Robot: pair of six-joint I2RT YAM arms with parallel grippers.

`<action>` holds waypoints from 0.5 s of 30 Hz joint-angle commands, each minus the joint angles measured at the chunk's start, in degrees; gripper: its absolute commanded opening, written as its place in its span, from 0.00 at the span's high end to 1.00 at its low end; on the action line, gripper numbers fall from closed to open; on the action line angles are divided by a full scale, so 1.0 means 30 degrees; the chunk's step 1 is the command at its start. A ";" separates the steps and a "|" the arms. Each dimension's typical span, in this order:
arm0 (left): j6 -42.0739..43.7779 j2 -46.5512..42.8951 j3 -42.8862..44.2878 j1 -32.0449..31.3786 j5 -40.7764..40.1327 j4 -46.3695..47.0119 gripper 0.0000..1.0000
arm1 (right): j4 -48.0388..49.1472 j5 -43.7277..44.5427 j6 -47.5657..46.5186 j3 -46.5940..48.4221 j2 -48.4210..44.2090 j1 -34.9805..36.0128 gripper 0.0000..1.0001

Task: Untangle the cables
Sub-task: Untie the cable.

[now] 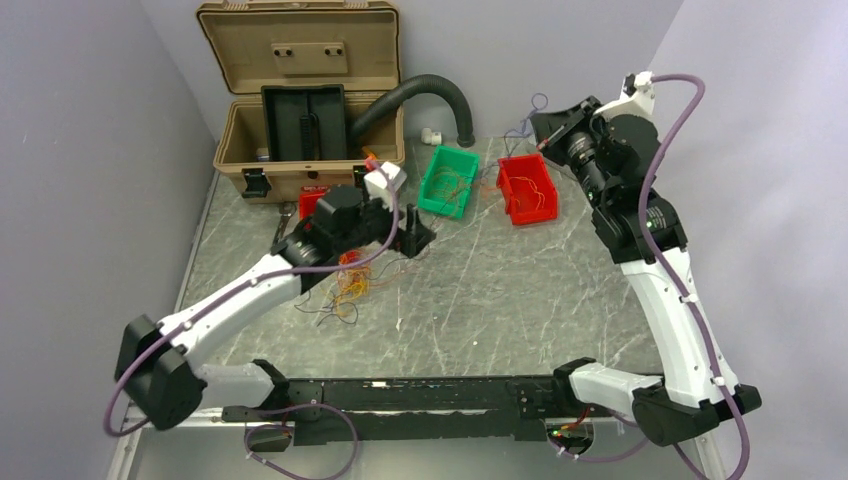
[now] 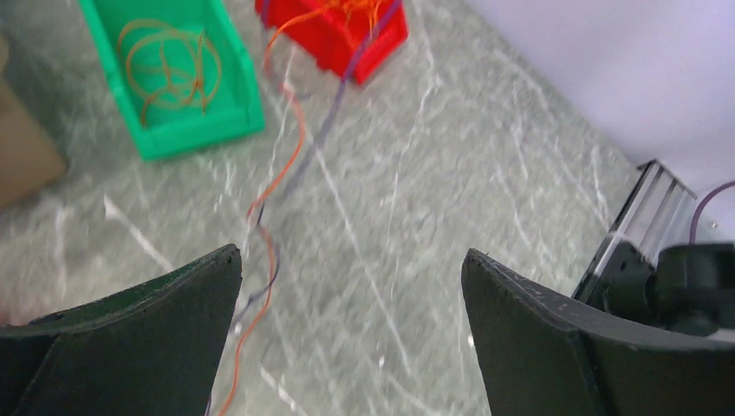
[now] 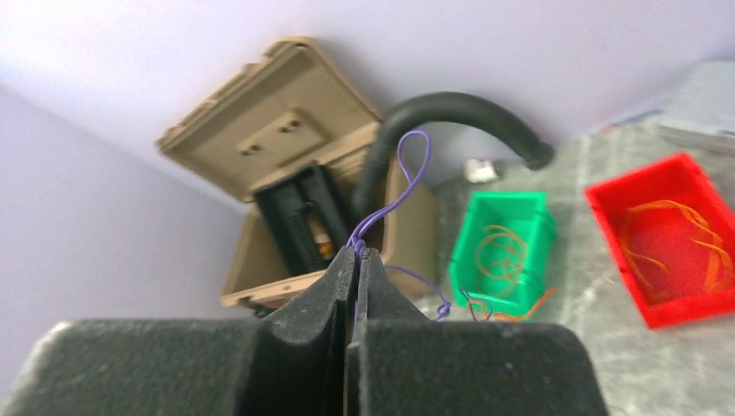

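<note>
The right gripper (image 3: 357, 260) has its two black fingers pressed flat together on a thin purple wire (image 3: 380, 218), which rises above the tips in a narrow loop. This gripper is lifted well off the grey marbled table (image 1: 500, 290) at its far right, just beyond the red plastic bin (image 1: 505, 190). Behind it the wrist runs back toward the right, and the white-and-black right arm (image 1: 670, 300) climbs steeply from its base at the near right edge. The left gripper (image 2: 351, 264) stands with its fingers spread wide and nothing between them. Under it, in the wrist view, an orange strand (image 2: 301, 143) and a purplish strand (image 2: 325, 130) run side by side from the red bin across the table toward the left finger. Seen from above, this gripper sits well above the table and points toward the green plastic bin (image 1: 428, 180), which holds loose orange loops. The left arm (image 1: 230, 305) reaches diagonally forward and to the right, its elbow down at the near left corner. The tangle of hair-thin orange, yellow, red and dark cables (image 1: 350, 283) lies on the table just beside the left wrist, on its near side. More orange wire lies in the red bin.
</note>
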 commanded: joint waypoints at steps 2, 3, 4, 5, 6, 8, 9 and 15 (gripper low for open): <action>0.0261 0.2965 0.3318 -0.0220 0.0813 0.3736 0.01 | 0.0564 -0.3258 0.0628 0.3129 0.0658 0.0449 1.00; 0.0234 0.3508 0.3736 -0.0291 0.0857 0.4001 0.01 | 0.0553 -0.3461 0.0804 0.3399 0.0759 0.0506 1.00; 0.0231 0.3964 0.4070 -0.0366 0.0797 0.4232 0.01 | 0.0573 -0.3593 0.1006 0.3572 0.0830 0.0535 1.00; 0.0190 0.4446 0.4419 -0.0419 0.0540 0.4308 0.04 | 0.0642 -0.3594 0.1210 0.3667 0.0861 0.0542 1.00; 0.0112 0.4917 0.4796 -0.0449 0.0223 0.4234 0.09 | 0.0753 -0.3855 0.1390 0.3711 0.0853 0.0569 1.00; -0.0002 0.5876 0.5492 -0.0446 0.0216 0.4112 0.15 | 0.0871 -0.4202 0.1773 0.3896 0.0914 0.0569 1.00; -0.0040 0.6308 0.5732 -0.0462 0.0618 0.4129 0.16 | 0.0873 -0.4216 0.1863 0.4066 0.0963 0.0572 1.00; -0.3462 0.7760 0.3746 -0.0199 -0.1356 0.3279 0.47 | -0.0160 -0.2274 0.1478 0.6696 0.1464 0.0572 1.00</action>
